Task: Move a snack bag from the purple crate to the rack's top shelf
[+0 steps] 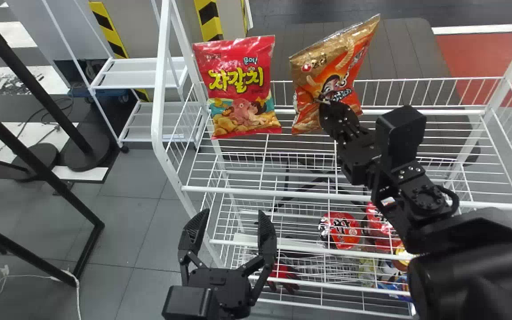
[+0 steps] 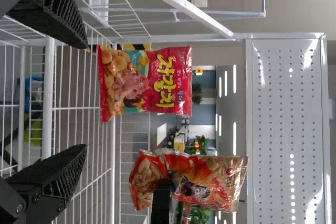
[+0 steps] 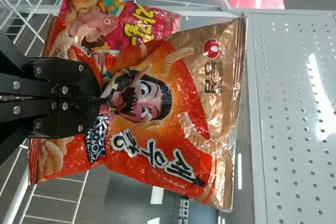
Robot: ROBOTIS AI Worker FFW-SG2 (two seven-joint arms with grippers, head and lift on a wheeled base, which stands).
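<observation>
Because the right pincer [image 3: 102, 98] is gripping low, the orange snack bag [image 1: 327, 66] is pointing up. The left pincer [image 1: 233, 213] is gaping.

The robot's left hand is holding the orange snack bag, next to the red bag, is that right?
Not the left: the head view shows the right gripper holding the orange snack bag, next to the red bag; the left gripper is open.
</observation>
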